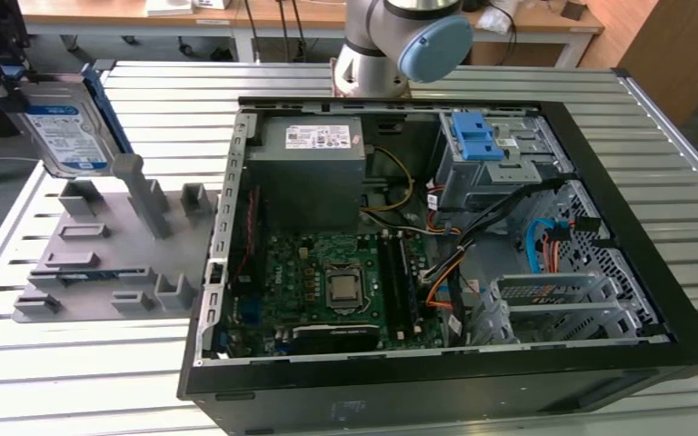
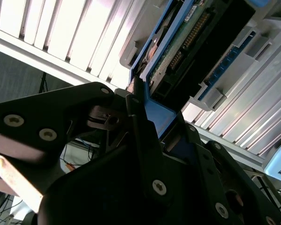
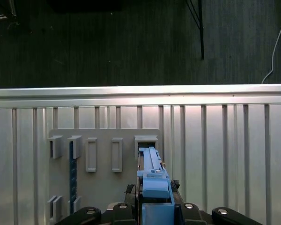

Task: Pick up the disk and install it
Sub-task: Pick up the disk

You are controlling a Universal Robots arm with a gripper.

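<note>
The disk [image 1: 68, 132], silver-grey with a white-and-blue label and a blue bracket, stands on edge at the exterior view's far left, over the far end of a grey holder [image 1: 94, 245]. My gripper [image 1: 4, 77] is the dark shape at its upper end, shut on it. In the second wrist view the black fingers [image 2: 140, 140] clamp the blue bracket, and the disk [image 2: 192, 42] shows its green board. In the first wrist view the disk [image 3: 152, 180] is seen edge-on, rising from my gripper [image 3: 154, 211] toward a slot in the holder [image 3: 103, 140]. I cannot tell whether it touches the slot.
An open black computer case [image 1: 640, 300] lies on the slatted metal table [image 1: 689, 182]. Inside are a grey power-supply box [image 1: 313, 173], a motherboard [image 1: 337, 282], loose cables and a metal cage with light-blue tabs [image 1: 476, 136]. The arm's base [image 1: 398, 45] stands behind the case.
</note>
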